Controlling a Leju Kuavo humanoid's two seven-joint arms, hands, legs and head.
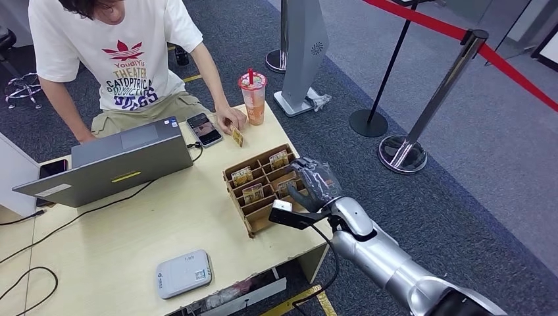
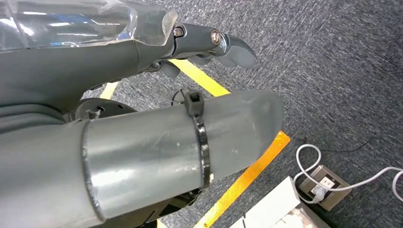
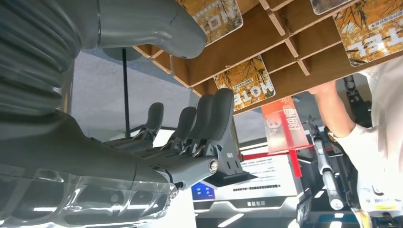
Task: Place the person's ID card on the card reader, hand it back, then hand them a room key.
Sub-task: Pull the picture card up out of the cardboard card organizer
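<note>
Right hand [image 1: 314, 183]: fingers apart, empty, beside the key-card tray [image 1: 245, 217]. ID card [image 1: 237, 137]: pinched by the person, touching the table [image 1: 131, 230]. Advice: close the right hand on a room key in the tray. Left hand [image 2: 209, 45]: hanging, grip indeterminate.
</note>
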